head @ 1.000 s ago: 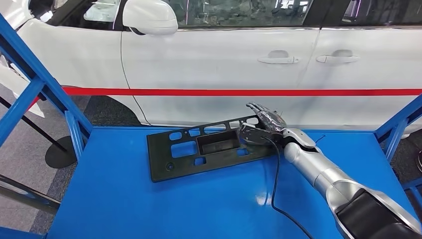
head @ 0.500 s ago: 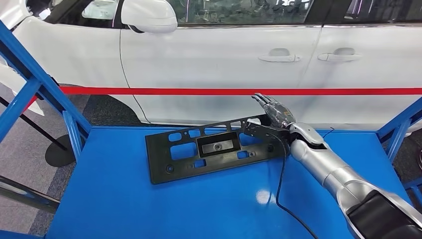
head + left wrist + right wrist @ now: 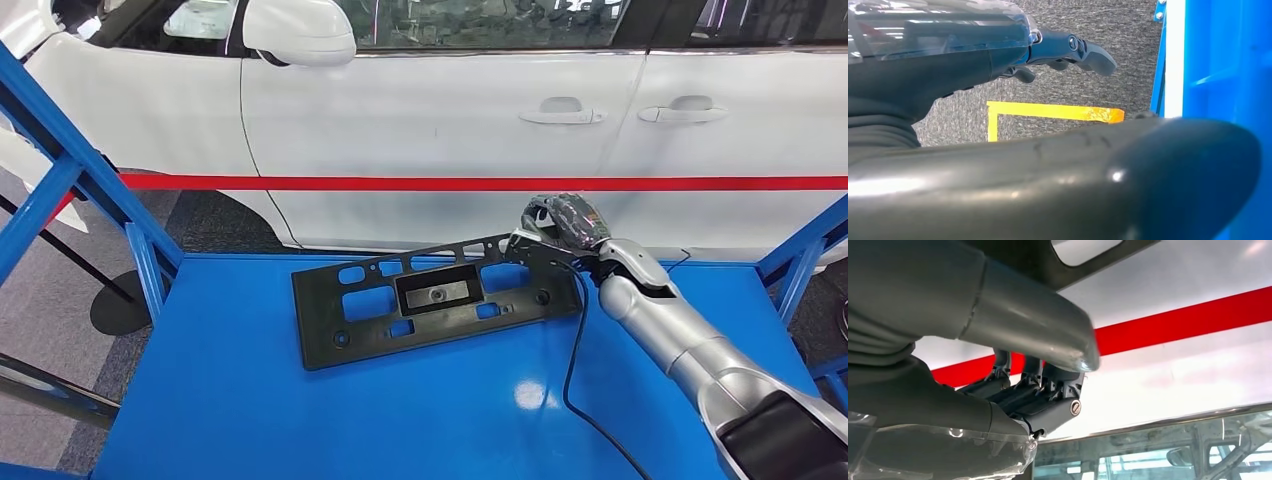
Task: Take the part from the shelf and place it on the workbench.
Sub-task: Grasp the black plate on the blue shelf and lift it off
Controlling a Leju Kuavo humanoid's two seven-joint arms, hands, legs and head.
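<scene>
1. Presently the part [image 3: 437, 298], a flat black panel with cut-outs, lies on the blue workbench [image 3: 300, 420], towards its far edge.
2. Right hand [image 3: 556, 228] sits at the part's right end, fingers curled in; whether they actually clamp the edge I cannot tell, as the hand hides the contact.
3. Left hand [image 3: 1068, 52] hangs over grey floor beside a yellow mark [image 3: 1048, 111], fingers loosely extended and holding nothing.
4. White car [image 3: 450, 110] with a red barrier belt in front of it stands behind the workbench.
</scene>
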